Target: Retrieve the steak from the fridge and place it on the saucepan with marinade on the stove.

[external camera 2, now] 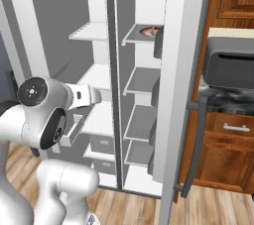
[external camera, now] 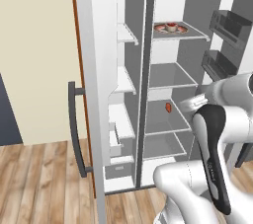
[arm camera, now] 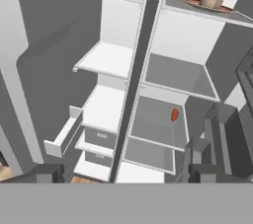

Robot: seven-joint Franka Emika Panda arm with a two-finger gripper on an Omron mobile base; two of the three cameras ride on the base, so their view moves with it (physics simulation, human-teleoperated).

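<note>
The fridge (external camera: pixel 94 70) stands with both doors swung wide and its white shelves showing. The steak (arm camera: pixel 174 115), a small red oval, lies on a middle shelf of the right compartment (external camera: pixel 169 107). My gripper (arm camera: pixel 123 172) is open, its two dark fingertips (arm camera: pixel 197 168) far apart with nothing between them. It points into the fridge from outside, a fair way short of the steak and well above its shelf. The saucepan, the marinade and the stove are out of view.
A wider reddish dish with a lump in its middle (external camera: pixel 171 28) sits on the top right shelf. Grey door bins (external camera: pixel 230 25) line the right door. A door bin juts out at lower left. Right of the fridge are a grey toaster oven (external camera 2: pixel 233 65) and wooden cabinets (external camera 2: pixel 233 135).
</note>
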